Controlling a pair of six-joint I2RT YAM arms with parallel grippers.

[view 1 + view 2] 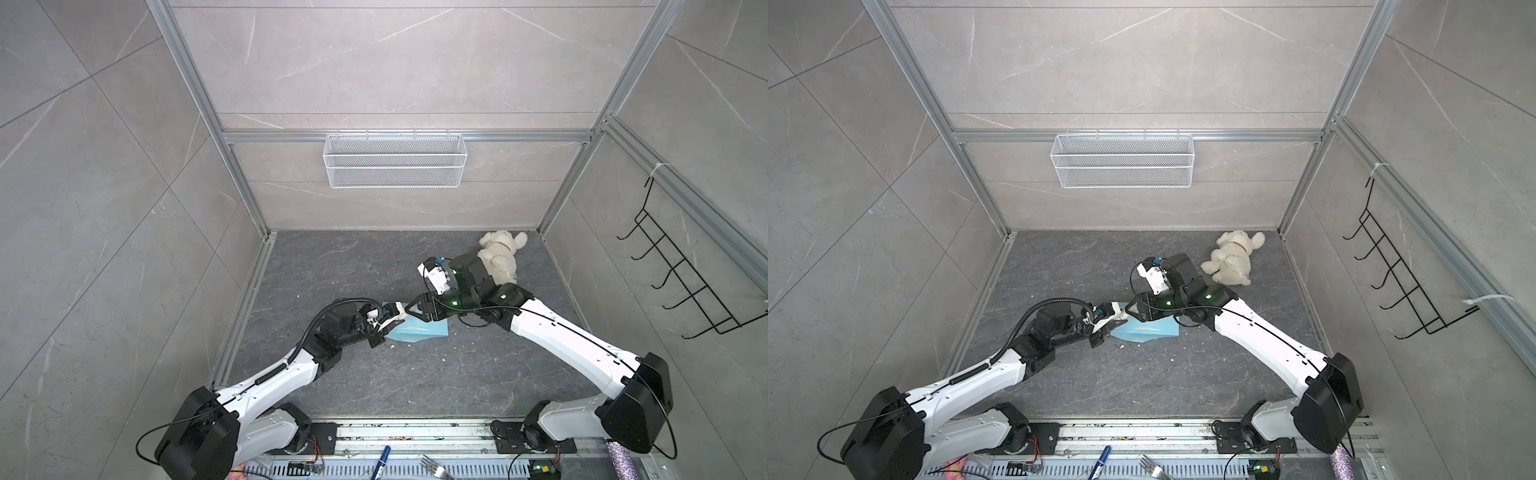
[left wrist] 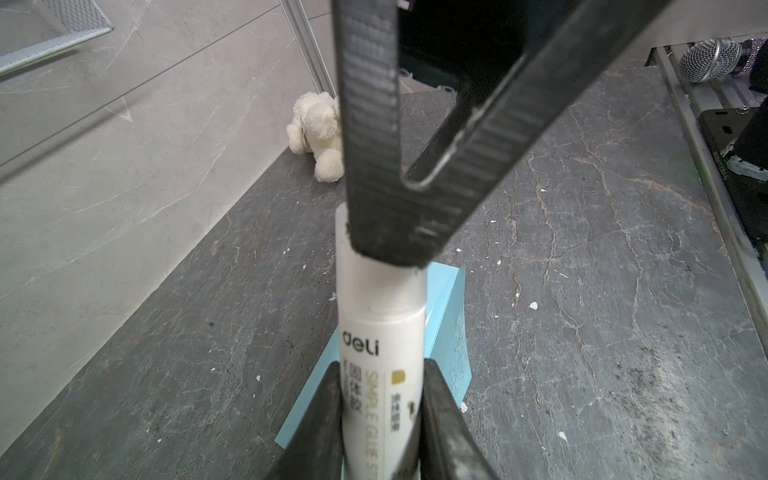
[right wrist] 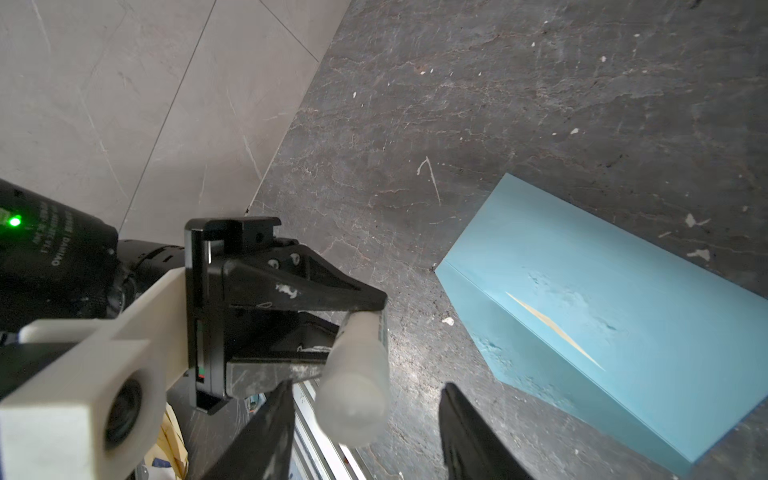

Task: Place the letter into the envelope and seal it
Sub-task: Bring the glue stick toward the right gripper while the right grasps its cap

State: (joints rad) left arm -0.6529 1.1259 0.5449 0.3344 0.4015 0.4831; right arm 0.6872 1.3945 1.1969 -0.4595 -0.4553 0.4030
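The light blue envelope (image 1: 419, 332) (image 1: 1146, 332) (image 3: 602, 324) lies flat on the dark tabletop, and a thin tan sliver of the letter (image 3: 552, 328) shows at its flap seam. My left gripper (image 1: 384, 326) (image 2: 380, 374) (image 3: 357, 332) is shut on the body of a white glue stick (image 2: 382, 332) and holds it above the envelope's left end. My right gripper (image 1: 411, 309) (image 3: 365, 388) stands open around the stick's frosted cap (image 3: 353, 386). One finger lies near the cap and a gap remains on the other side. A right finger (image 2: 370, 166) crosses the cap in the left wrist view.
A white plush toy (image 1: 500, 253) lies at the back right of the table. A wire basket (image 1: 395, 160) hangs on the back wall and a black hook rack (image 1: 681, 274) on the right wall. A fork (image 1: 434, 465) and a blue pen (image 1: 382, 459) lie on the front rail.
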